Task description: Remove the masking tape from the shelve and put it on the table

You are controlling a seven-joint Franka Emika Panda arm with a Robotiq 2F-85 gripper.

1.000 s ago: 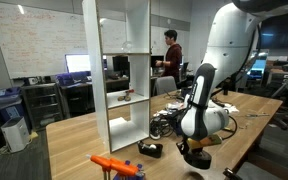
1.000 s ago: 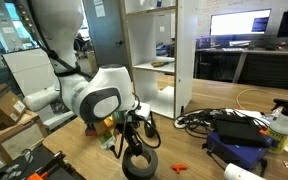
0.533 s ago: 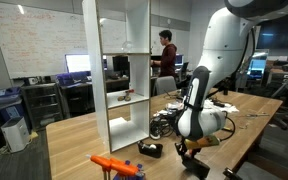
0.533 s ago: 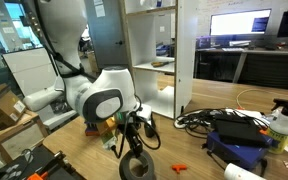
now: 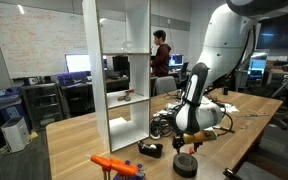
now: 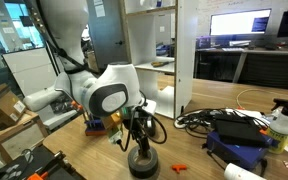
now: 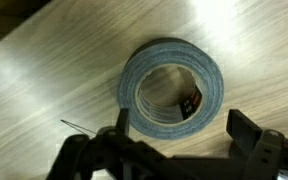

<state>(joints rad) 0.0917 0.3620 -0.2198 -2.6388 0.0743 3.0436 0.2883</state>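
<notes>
The masking tape, a grey roll with a light brown core, lies flat on the wooden table. In the wrist view my gripper is open just above it, one black finger standing clear on each side of the roll. In both exterior views the tape rests on the table, with the gripper a little above it. The white shelve stands behind the arm.
An orange tool and a small black item lie near the table's front. Tangled cables and a blue box sit beside the shelve. A person stands in the background.
The gripper has opened and let go of the tape, which now lies on the table. The hand has lifted slightly above it.
</notes>
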